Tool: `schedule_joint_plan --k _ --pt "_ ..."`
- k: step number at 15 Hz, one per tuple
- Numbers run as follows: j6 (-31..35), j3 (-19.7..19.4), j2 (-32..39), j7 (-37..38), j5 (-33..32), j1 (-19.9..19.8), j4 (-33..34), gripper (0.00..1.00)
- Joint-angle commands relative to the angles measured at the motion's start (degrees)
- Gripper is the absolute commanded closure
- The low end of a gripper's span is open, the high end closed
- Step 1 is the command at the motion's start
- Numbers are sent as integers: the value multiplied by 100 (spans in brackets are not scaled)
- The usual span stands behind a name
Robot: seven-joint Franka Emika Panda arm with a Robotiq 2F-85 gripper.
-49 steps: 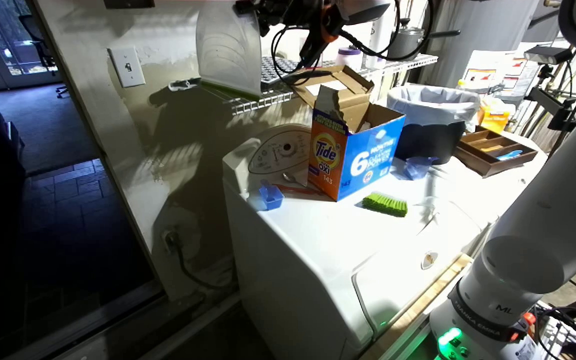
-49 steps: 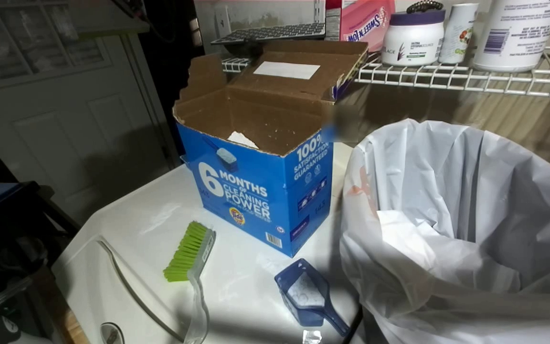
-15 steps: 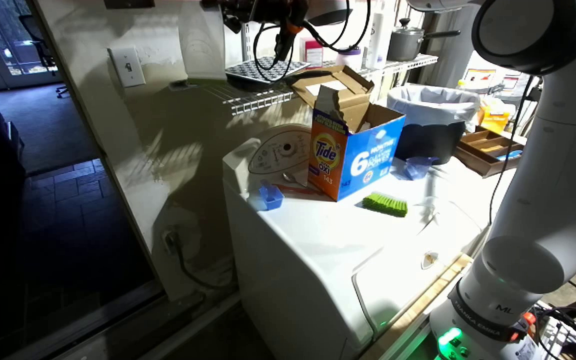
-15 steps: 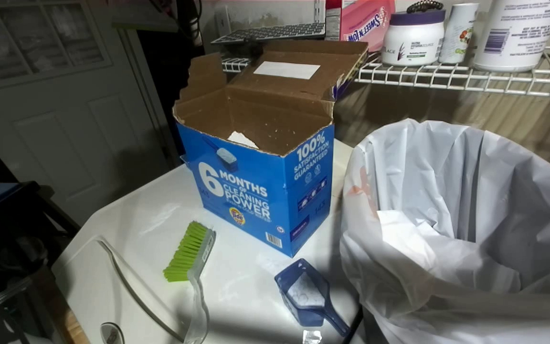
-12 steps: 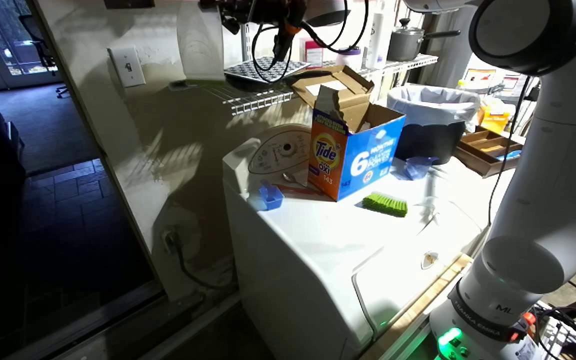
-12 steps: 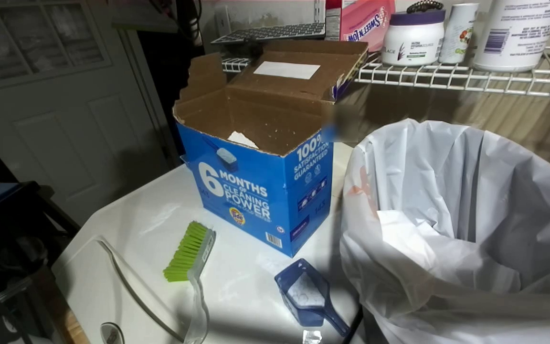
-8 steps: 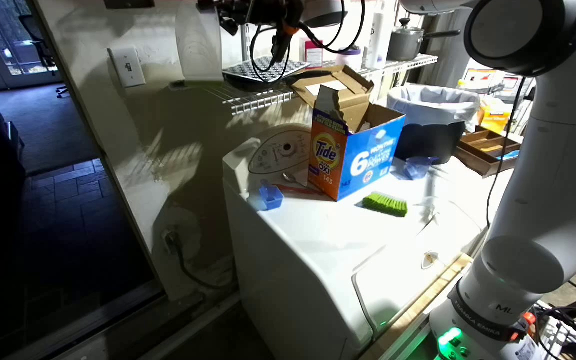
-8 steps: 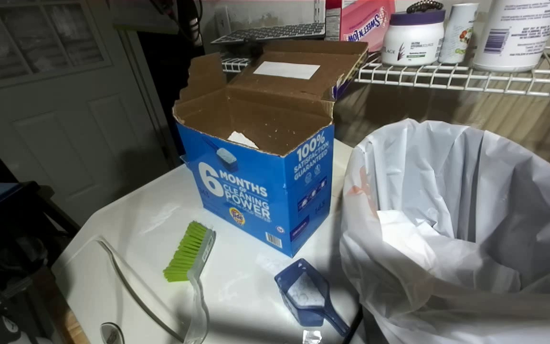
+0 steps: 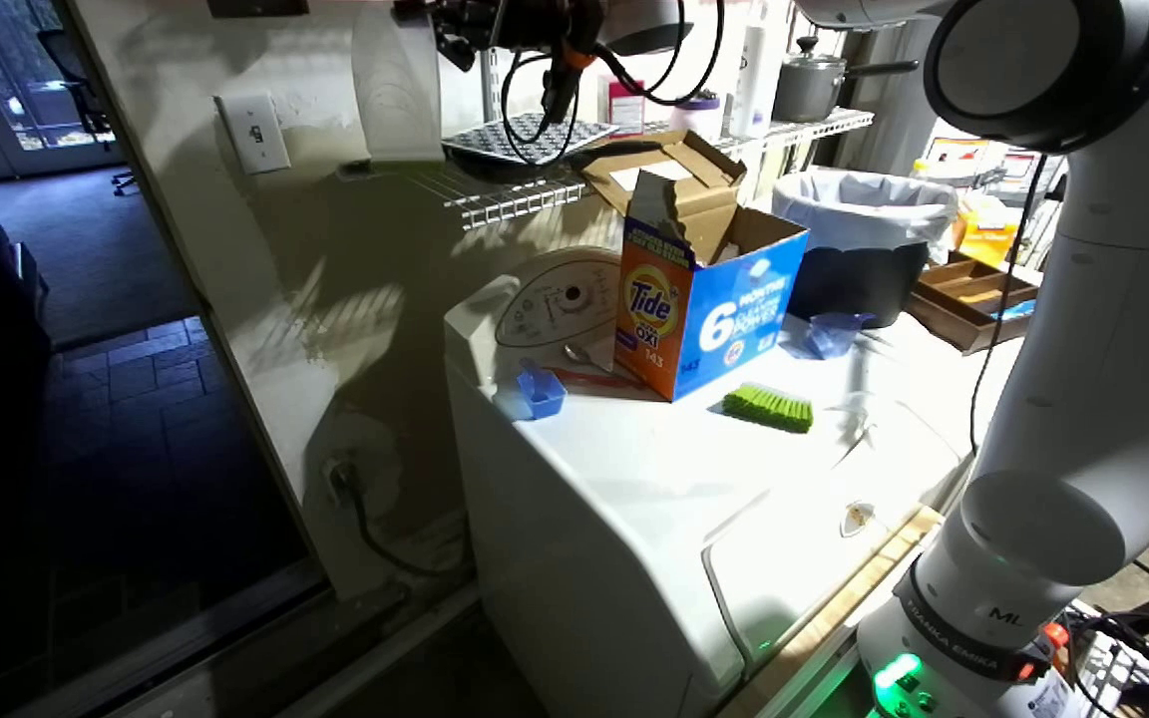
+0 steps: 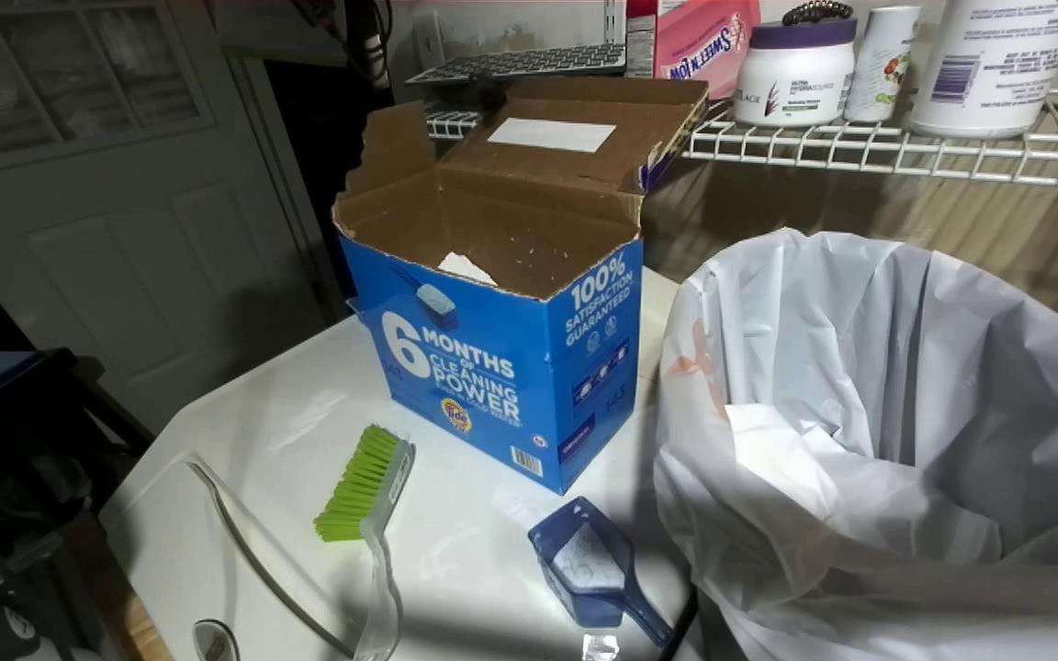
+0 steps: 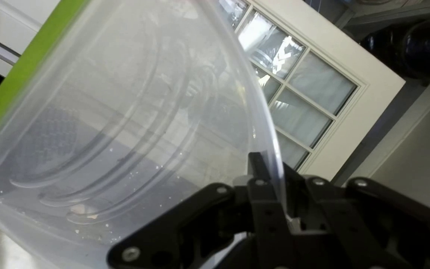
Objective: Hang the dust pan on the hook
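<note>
The gripper (image 11: 274,168) is clamped on the side rim of the dust pan (image 11: 125,123), one finger on each side of the plastic, easiest to spot in the wrist view. The pan's a cloudy see-through thing with a bright green lip along one edge, some curved ridges and a scatter of pale crumbs (image 11: 88,213) on it. Behind it you get a white door (image 11: 304,89) with glass panes.

In an exterior view the pan hangs pretty much upright near the top, in front of the wall (image 9: 315,80), between the light switch (image 9: 253,133) and the wire shelf (image 9: 518,207). Can't tell if it's touching the wall. The robot arm (image 9: 1093,329) stands by the white appliance (image 9: 594,469).

Up on the shelf there's a pink Sweet'N Low box (image 10: 708,41), a purple-lidded jar (image 10: 795,83) and a grey pot (image 9: 807,90). On the appliance, in both exterior views, sits a Tide box (image 10: 474,358) with its flaps up, a green brush (image 10: 368,487) lying in front of it and a blue scoop (image 10: 584,569) near its corner. The white-lined bin (image 10: 860,395) is close by, with a wooden tray (image 9: 944,324) just past it. Another scoop (image 9: 541,392) sits on the opposite side of the box, near a spoon (image 9: 576,352).
</note>
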Motion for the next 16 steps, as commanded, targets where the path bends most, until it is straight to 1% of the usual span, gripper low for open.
schedule_joint_plan --k 1,16 --pt "34 57 124 191 118 -22 234 98" --pt "84 24 -12 13 -60 -20 33 98"
